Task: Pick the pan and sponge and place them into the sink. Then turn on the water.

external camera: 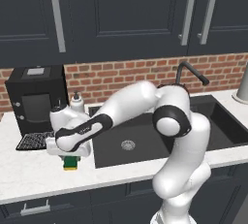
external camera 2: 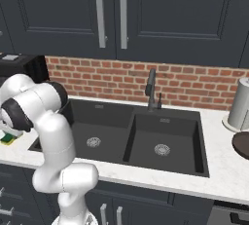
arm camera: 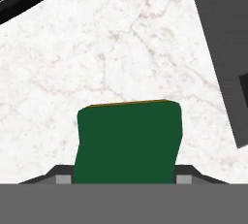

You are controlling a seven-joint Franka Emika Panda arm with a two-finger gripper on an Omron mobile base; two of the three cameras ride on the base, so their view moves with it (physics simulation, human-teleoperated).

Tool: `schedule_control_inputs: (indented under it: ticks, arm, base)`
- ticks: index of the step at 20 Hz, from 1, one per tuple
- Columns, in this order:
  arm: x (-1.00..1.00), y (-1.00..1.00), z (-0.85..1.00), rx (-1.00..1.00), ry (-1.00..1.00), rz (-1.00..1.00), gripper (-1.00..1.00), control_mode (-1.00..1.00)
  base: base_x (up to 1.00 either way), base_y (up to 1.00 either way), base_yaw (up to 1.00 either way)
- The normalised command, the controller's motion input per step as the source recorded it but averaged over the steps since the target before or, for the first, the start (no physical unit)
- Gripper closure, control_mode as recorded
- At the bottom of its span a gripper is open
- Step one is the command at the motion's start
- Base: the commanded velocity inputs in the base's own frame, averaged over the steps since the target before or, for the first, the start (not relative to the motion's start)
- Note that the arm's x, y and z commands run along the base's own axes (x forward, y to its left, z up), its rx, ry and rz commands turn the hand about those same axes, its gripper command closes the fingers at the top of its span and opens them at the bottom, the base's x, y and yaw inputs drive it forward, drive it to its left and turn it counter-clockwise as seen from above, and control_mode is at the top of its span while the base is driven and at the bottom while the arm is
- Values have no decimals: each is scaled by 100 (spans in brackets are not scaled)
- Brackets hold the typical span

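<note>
**Down at the sponge: gripper straddling it, sink just beside**

Right over the sponge (arm camera: 128, 140), the gripper (arm camera: 125, 179) has a finger on either side of it. The fingertips (arm camera: 63, 179) sit hard up against its sides in the hand view, but I honestly can't tell if they're squeezing yet or just bracketing it, so no call on clenched vs. loose.

Handling guess: it's a sponge, so light and squishy. It'll give under the jaws rather than slip, and nothing about it is fragile. Taking it across the two long sides, about mid-height, looks like the sane hold. Too high and you're only pinching the green top; the yellow layer is just a sliver along the far edge here.

Location: the sponge (external camera: 71, 162) lies flat on the white marble table (external camera: 29, 174), just beside the sink (external camera: 145, 140), off its left rim. A black drying-rack-looking thing (external camera: 34, 141) is near it on the side away from the sink, with a coffee machine (external camera: 36, 97) behind that and a white soap bottle (external camera: 76, 103) at the back wall.

Room to move: bare table in front of the sponge, and the near basin is wide open with only the drain (external camera: 128, 145) in it. Lift straight up, clear the sink's rim, drop in. The pan (external camera 2: 241, 145) is well apart, past the sink's far side. The faucet (external camera 2: 151, 90) isn't running.
</note>
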Motion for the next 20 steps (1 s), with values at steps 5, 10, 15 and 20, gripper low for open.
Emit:
schedule_control_inputs:
  ticks: [5, 10, 15, 20]
  arm:
    - [-24, -45, 45, 0, 0, 0, 100, -100]
    - [-20, -65, 37, 0, 0, 1, 100, -100]
    - [-22, -86, 38, 1, 0, 2, 100, -100]
    - [-12, -96, 40, 2, 0, 0, 100, -100]
  base:
    - [0, 0, 0]
    - [0, 0, 0]
    - [0, 0, 0]
    - [0, 0, 0]
